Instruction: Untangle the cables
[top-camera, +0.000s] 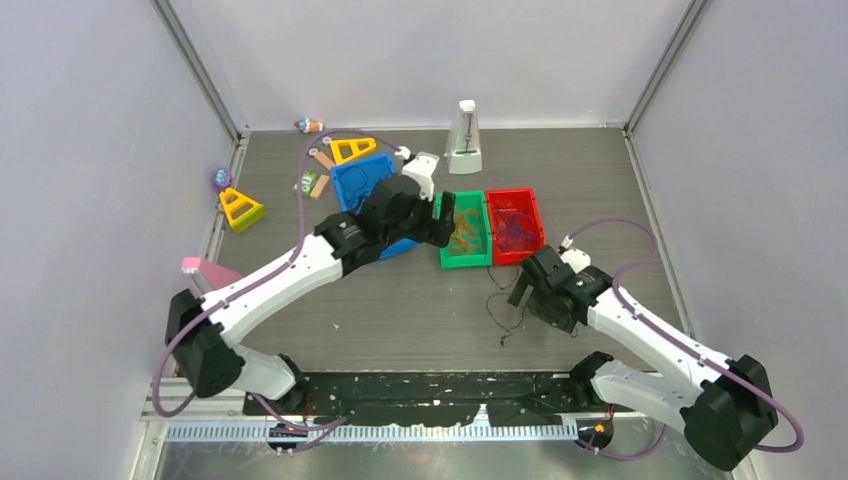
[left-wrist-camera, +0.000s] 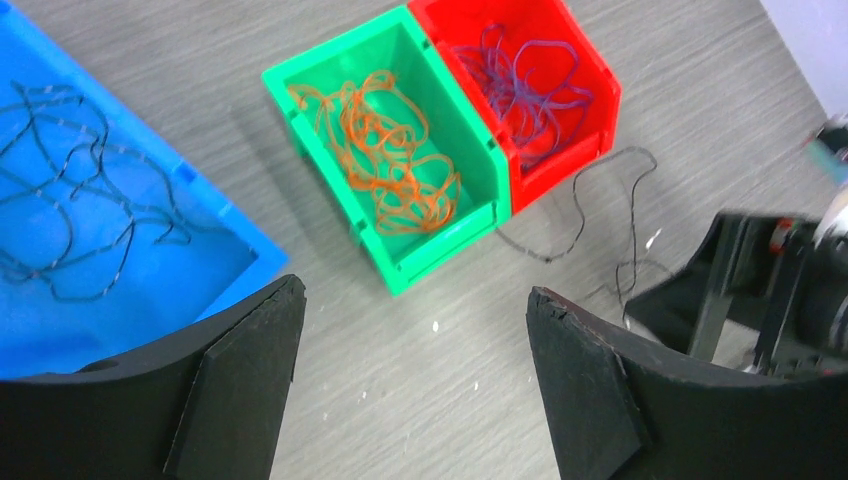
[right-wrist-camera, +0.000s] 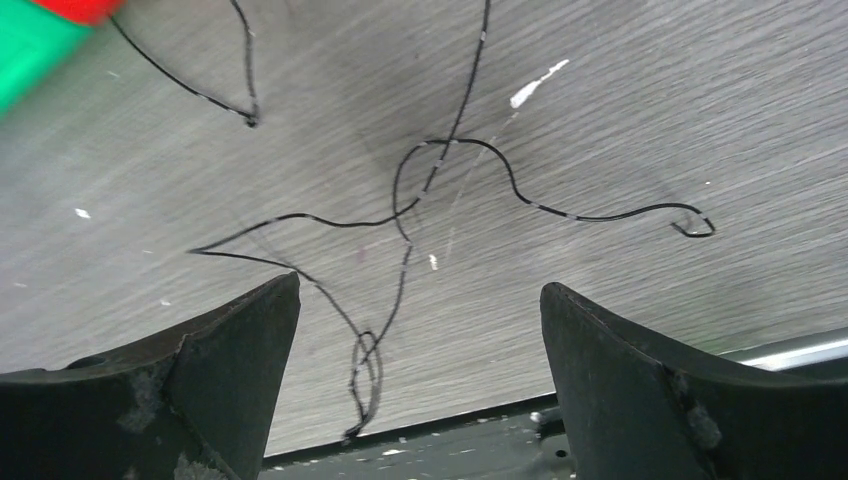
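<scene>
Orange cables (left-wrist-camera: 385, 150) lie tangled in a green bin (left-wrist-camera: 440, 262), purple cables (left-wrist-camera: 525, 85) in a red bin (left-wrist-camera: 565, 160), and black cables (left-wrist-camera: 80, 170) in a blue bin (left-wrist-camera: 150, 290). One loose black cable (right-wrist-camera: 440, 200) sprawls on the table in front of the red bin (top-camera: 518, 255). My left gripper (left-wrist-camera: 415, 290) hangs open above bare table, just to the left of the green bin, with nothing between its fingers. The right gripper (right-wrist-camera: 420, 285) is open over the loose black cable (top-camera: 500, 305), which runs on the table between its fingers, not pinched.
A white metronome-like object (top-camera: 464, 138) stands at the back. Yellow triangular pieces (top-camera: 241, 208) and small toys lie back left, and a pink block (top-camera: 205, 270) sits by the left arm. The table's dark near edge (right-wrist-camera: 450, 440) is just below the right gripper.
</scene>
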